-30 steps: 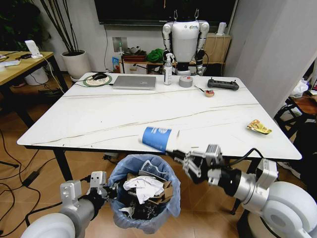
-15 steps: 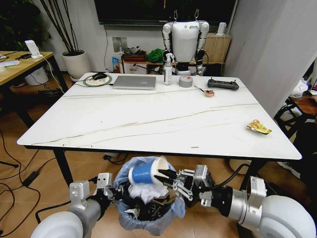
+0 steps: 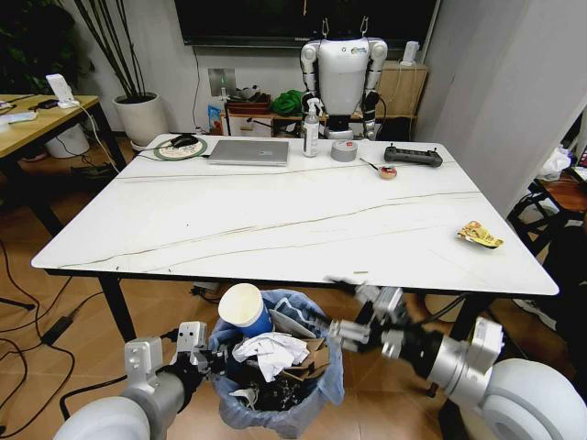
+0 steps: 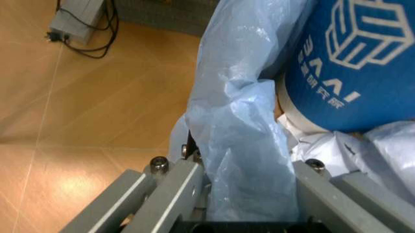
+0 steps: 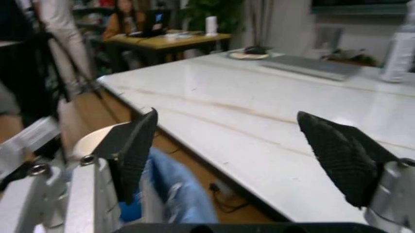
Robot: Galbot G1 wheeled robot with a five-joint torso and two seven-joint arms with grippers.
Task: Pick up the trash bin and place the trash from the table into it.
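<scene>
The trash bin (image 3: 275,394) with its crinkly light-blue bag (image 4: 236,141) hangs just below the white table's (image 3: 275,220) front edge. My left gripper (image 3: 211,352) is shut on the bin's rim, pinching the bag between its fingers (image 4: 172,191). A blue paper cup (image 3: 246,311) stands upright in the bin on crumpled white paper (image 3: 271,349) and brown cardboard; the cup (image 4: 353,63) fills one corner of the left wrist view. My right gripper (image 3: 344,318) is open and empty, beside the bin just under the table's edge, its black pads (image 5: 134,145) wide apart. A yellow-red wrapper (image 3: 480,235) lies at the table's right side.
At the table's far end are a laptop (image 3: 249,152), spray bottle (image 3: 311,129), grey tape roll (image 3: 344,150), a small red item (image 3: 388,171) and a black controller (image 3: 413,156). A white robot (image 3: 343,73) stands behind. A yellow table (image 3: 37,124) is at left.
The right gripper carried the blue cup off the table edge, let it go in the bin, and drew back to the right, open. The bin and left gripper stayed put.
</scene>
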